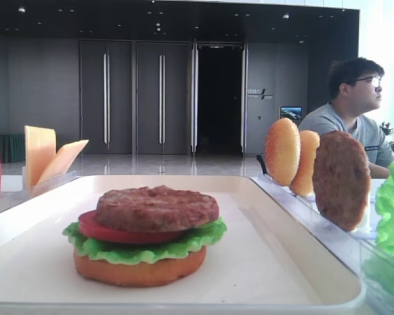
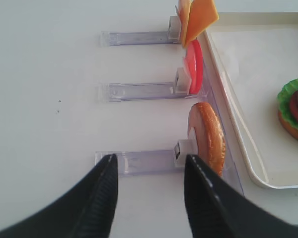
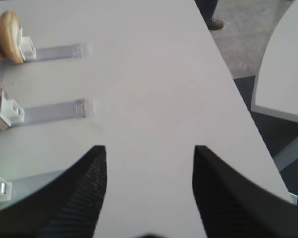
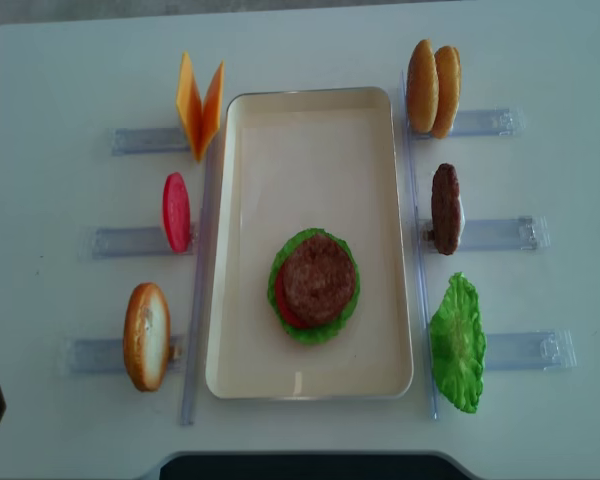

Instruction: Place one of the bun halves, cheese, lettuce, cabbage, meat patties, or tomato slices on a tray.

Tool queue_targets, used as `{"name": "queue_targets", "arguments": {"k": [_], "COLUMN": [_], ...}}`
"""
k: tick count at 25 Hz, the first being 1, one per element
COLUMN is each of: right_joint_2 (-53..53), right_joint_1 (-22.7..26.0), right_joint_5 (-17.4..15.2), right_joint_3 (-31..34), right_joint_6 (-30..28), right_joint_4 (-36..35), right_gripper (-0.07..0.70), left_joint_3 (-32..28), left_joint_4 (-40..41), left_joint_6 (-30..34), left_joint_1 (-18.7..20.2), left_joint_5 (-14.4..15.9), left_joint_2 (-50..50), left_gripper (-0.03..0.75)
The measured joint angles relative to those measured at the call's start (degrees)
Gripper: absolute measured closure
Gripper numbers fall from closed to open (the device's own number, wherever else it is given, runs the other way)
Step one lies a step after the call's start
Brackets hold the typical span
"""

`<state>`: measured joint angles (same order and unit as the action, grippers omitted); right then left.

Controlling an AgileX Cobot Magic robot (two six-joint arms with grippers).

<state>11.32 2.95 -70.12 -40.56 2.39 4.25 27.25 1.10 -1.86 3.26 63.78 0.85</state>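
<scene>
Altogether four bun halves [image 4: 146,336], two meat patties [image 4: 319,278], two cheese [image 4: 199,106] slices, one tray [image 4: 310,140]

Brown patty [image 4: 319,277], green lettuce [image 4: 293,325], cream tray [image 4: 310,130].

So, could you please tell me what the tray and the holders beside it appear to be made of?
The tray looks like moulded cream-white plastic with a smooth, slightly glossy finish: its rim is rounded and catches soft highlights. The holders look like clear hard plastic, perhaps acrylic: the table shows through them, and each has a small white clip, probably plastic too.
</scene>
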Motion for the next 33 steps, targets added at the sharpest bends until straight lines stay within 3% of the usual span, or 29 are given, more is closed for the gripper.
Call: {"name": "queue_targets", "arguments": {"k": [4, 10, 33], "right_joint_2": [-6.5, -10.0, -10.1], "right_joint_1": [0.0, 0.0, 0.0], "right_joint_5": [0.1, 3.7, 5.2], "right_joint_3": [8.1, 10.9, 11.5], "right_joint_6": [-0.1, -0.2, -0.2], "right_joint_4": [-0.1, -1.2, -1.3], "right_gripper": [0.258, 0.258, 0.258], "left_joint_3": [0.0, 0.0, 0.0], "left_joint_4": [0.0, 0.0, 0.0], "left_joint_6": [0.0, 0.0, 0.0], "left_joint_1": [0.0, 0.0, 0.0], "left_joint_5": [0.0, 0.0, 0.0], "left_joint_2": [0.0, 0.0, 0.0], "left_gripper": [0.381, 0.398, 0.408]}}
